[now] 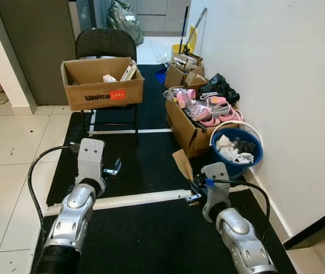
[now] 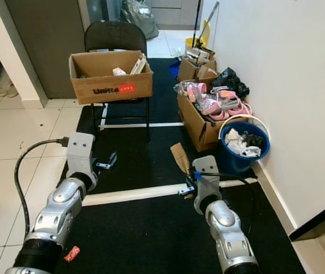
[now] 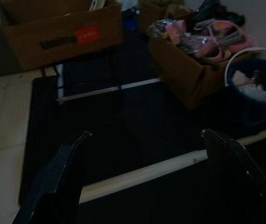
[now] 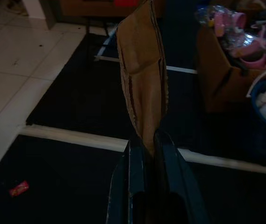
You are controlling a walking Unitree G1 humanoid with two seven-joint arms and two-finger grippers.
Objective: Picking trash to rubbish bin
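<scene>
Cardboard scrap [image 4: 142, 79]: clamped upright in the right gripper [image 4: 147, 142], held above the black mat [image 1: 151, 228].
Bin [image 1: 252, 162]: just ahead-right by the wall, already holding trash.
Left gripper [image 3: 144, 140]: spread apart, nothing held.
Left to do: scrap not yet dropped; red wrapper [image 2: 72, 253] judged still to be collected.

L gripper [image 3: 144, 140] fingers spread wide, arm fwd; R gripper [image 4: 147, 144] fingers clamped together, raised.

Three cardboard boxes [image 1: 102, 83], one blue bin [image 1: 235, 161], one chair [image 1: 105, 43].
</scene>
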